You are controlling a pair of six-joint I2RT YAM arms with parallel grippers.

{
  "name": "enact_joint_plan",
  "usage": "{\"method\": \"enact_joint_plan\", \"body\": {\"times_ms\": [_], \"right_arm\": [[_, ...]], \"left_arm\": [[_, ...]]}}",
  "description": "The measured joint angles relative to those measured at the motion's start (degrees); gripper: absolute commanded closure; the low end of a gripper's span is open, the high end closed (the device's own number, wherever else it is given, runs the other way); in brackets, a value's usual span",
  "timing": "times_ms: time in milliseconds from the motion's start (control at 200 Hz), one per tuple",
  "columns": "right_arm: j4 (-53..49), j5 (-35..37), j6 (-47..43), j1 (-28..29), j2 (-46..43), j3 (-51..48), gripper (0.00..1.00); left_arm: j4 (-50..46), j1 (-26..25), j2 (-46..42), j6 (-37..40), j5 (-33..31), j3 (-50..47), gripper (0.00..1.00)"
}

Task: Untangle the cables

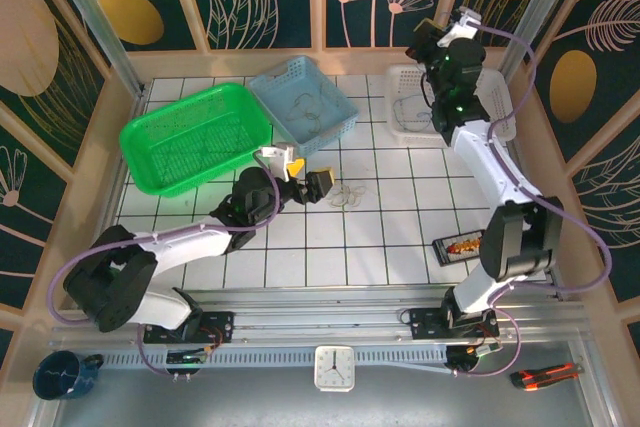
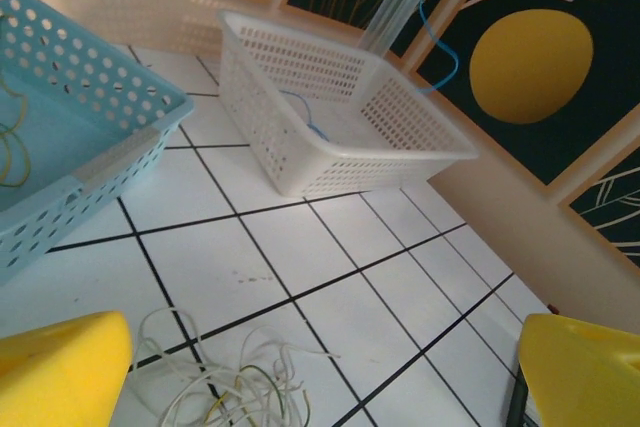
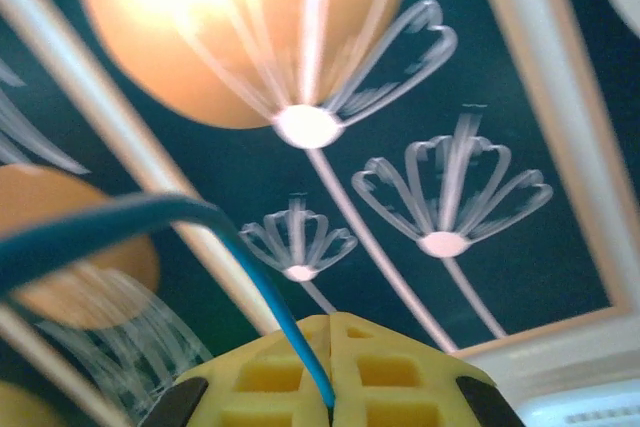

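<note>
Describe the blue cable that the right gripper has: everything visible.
The blue cable is a thin, flexible strand with a smooth, plastic-looking sheath. The right gripper is shut on it, pinching it in the seam between its yellow fingers, and from there the cable arcs away to the left. In the left wrist view it hangs in a loose wavy line towards the white basket, and a blue stretch lies on the basket's floor.

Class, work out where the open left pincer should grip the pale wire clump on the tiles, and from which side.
Pinch the pale wire clump at an outlying loop, coming down from above: it lies flat on the tiles, and edge loops stand clear of the tangle.
</note>
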Motion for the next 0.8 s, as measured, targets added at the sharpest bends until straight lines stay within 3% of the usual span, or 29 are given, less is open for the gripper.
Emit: {"method": "enact_joint_plan", "body": {"times_ms": [240, 265, 295, 360, 415, 575, 801], "right_arm": [[5.1, 6.8, -0.6, -2.8, 11.9, -1.7, 1.00], [4.3, 6.7, -0.5, -3.3, 13.7, -0.9, 0.90], [3.3, 6.3, -0.2, -4.2, 16.2, 0.3, 0.67], [-0.4, 3.9, 0.7, -6.6, 20.9, 3.9, 0.34], [-3.9, 1.9, 1.6, -8.7, 23.7, 6.6, 0.20], [-8.0, -2.4, 2.7, -13.2, 23.4, 7.3, 0.16], [-7.2, -8.0, 5.2, -11.5, 13.0, 2.0, 0.24]], "left_arm": [[-3.5, 0.0, -1.4, -1.7, -0.3, 0.7, 0.01], [-3.9, 0.0, -1.4, -1.7, -0.3, 0.9, 0.01], [-4.4, 0.0, -1.5, -1.8, -0.3, 1.2, 0.01], [-5.5, 0.0, -1.7, -1.9, -0.4, 1.8, 0.01], [-6.3, 0.0, -2.1, -1.9, -0.4, 2.2, 0.01], [-7.9, 0.0, -2.3, -2.1, -0.6, 3.6, 0.01], [-9.0, 0.0, -2.3, -2.8, -2.1, 4.9, 0.01]]}}
